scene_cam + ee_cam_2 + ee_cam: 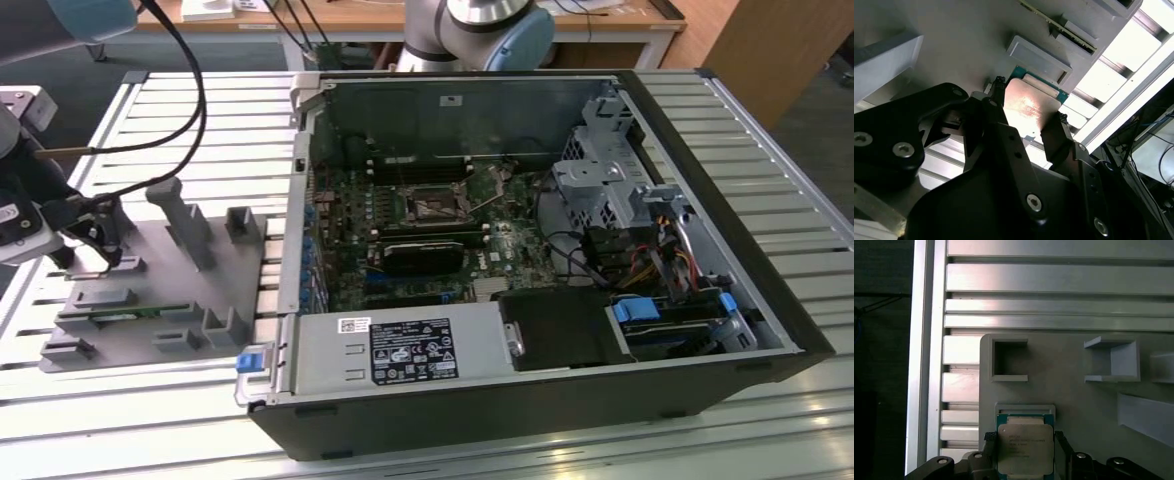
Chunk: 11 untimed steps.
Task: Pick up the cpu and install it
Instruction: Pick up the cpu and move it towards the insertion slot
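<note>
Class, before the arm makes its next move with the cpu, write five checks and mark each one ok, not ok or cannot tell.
1. Gripper centred on the cpu: ok, it straddles the chip in both wrist views.
2. Fingers against two opposite edges of the chip: ok.
3. Cpu lifted clear of the grey fixture tray: cannot tell; it sits right at its nest.
4. Computer case open towards the arm: ok, its open side faces up.
5. Motherboard socket empty and unlatched: cannot tell.
</note>
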Available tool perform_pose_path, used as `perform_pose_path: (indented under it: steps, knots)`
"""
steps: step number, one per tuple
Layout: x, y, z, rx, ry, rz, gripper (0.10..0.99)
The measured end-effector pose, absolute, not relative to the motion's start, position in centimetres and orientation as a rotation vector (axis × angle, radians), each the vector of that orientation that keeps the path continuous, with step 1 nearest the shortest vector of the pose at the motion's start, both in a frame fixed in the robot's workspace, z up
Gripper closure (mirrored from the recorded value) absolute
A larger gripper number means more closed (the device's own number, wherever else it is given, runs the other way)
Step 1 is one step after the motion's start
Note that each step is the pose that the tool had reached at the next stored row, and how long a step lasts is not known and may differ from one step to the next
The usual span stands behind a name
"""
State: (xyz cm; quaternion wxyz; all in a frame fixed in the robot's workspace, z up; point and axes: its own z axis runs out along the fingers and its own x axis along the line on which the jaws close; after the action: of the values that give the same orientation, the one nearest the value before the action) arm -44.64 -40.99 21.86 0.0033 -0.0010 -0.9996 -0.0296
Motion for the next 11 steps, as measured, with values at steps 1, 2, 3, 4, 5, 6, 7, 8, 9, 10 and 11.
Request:
perform_pose_path:
  steps: [1,2,3,4,5,6,7,8,9,10,11]
  knots:
    - [-44.64,-40.98,21.89,-0.003,-3.134,-0.093,0.545]
    - [-44.64,-40.97,21.92,-0.003,-3.134,-0.093,0.545]
    - [-44.64,-40.96,21.94,-0.003,-3.134,-0.093,0.545]
    - [-44.65,-40.95,21.96,-0.003,-3.134,-0.093,0.545]
    - [-44.64,-40.94,21.98,-0.003,-3.134,-0.093,0.545]
    - [-44.65,-40.94,22.0,-0.003,-3.134,-0.093,0.545]
    - [-44.65,-40.93,22.02,-0.003,-3.134,-0.093,0.545]
    - [-44.65,-40.92,22.04,-0.003,-3.134,-0.093,0.545]
    - [-44.65,-40.91,22.05,-0.003,-3.134,-0.093,0.545]
    - [-44.65,-40.91,22.07,-0.003,-3.134,-0.093,0.545]
    - [-44.65,-40.9,22.08,-0.003,-3.134,-0.093,0.545]
